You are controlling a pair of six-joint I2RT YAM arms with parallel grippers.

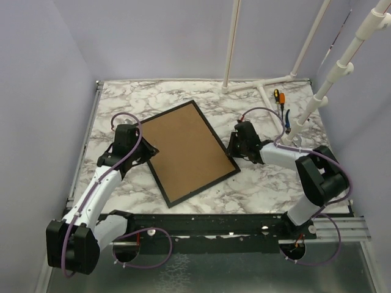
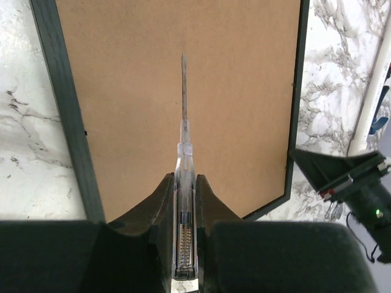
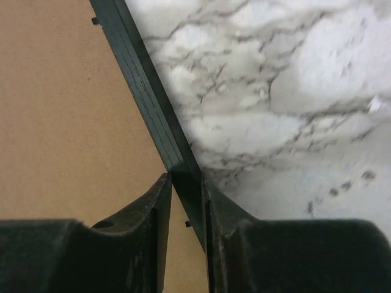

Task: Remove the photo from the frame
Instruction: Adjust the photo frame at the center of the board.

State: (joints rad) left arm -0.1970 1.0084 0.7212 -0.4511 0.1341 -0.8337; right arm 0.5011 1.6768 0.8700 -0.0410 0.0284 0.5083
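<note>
The frame (image 1: 203, 188) is laid face down on the surface (image 1: 263, 183), with its brown backing board (image 1: 190, 152) turned upward inside the black border. The photo is not seen anywhere. It is judged to be shut inside the frame, under the backing board.

At the frame's left edge, the left hand (image 2: 184, 180) is clamped on a clear-handled tool (image 2: 184, 137). The tool's thin blade is pointed across the backing board toward the frame's opposite rail. Whether the tip is touching the board cannot be told. At the frame's right edge, the right hand (image 3: 186, 180) is nearly closed, and the black rail is pinched between its fingers, one inside the frame and one outside.

Small tabs (image 3: 95, 21) are seen along the inner side of the rail, and the board is probably held down by them. The frame is judged light but rigid, so it can be steadied by its rail. The board is expected to be thin and stiff, and best levered up at an edge beside the rail. The photo is expected to be light, limp and easily creased or scratched. It should be taken by a margin or corner, and the blade kept off it.
</note>
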